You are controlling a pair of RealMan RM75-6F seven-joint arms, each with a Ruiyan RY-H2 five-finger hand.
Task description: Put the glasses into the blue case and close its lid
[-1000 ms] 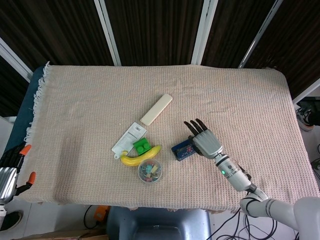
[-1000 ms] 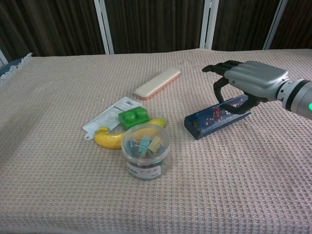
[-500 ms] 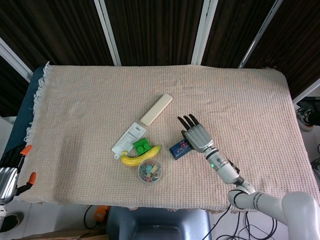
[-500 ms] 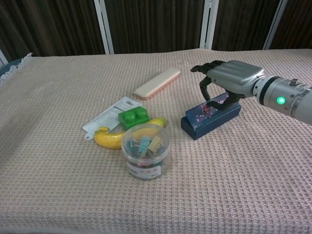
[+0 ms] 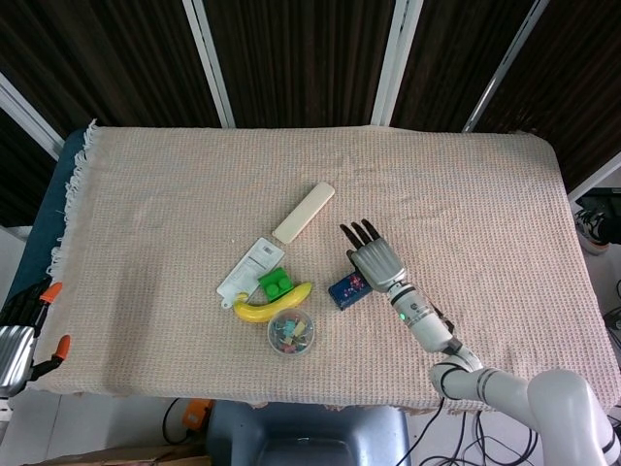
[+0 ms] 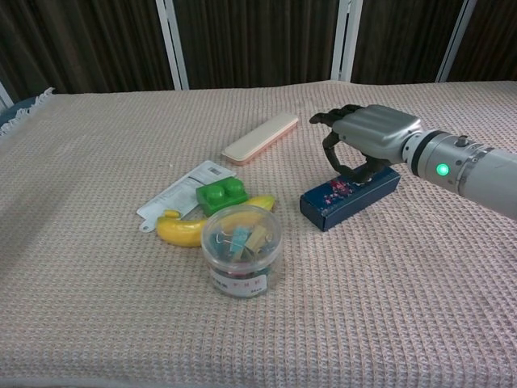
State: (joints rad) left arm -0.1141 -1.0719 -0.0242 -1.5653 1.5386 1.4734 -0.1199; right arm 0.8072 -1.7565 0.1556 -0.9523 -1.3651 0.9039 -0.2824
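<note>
Reaching in from the lower right edge of the table, the right arm extends diagonally toward the centre, and the right hand (image 6: 365, 139) sits palm down over the blue case (image 6: 349, 197). Its fingers (image 5: 361, 232) point away from the robot in the head view; in the chest view they curl downward, with the thumb on the lid of the case. The hand presses on the lid rather than grasping it; whether the curled fingers also touch the case cannot be told. The case lies flat on the woven cloth (image 5: 466, 204), its lid down, partly under the palm, with its near left end sticking out beyond the hand. The glasses are not visible in either view.

The left hand (image 5: 17, 335) appears only at the lower left margin of the head view, off the table; it is open.

Count of other items on the cloth, one of each: a beige case (image 5: 304, 213) lying closed, up and left of the right hand; a white packet (image 5: 250, 266); a green block (image 6: 217, 196); a banana (image 5: 268, 306); a round clear tub of clips (image 6: 240, 248). The last four sit clustered together, left of the blue case and apart from it.
</note>
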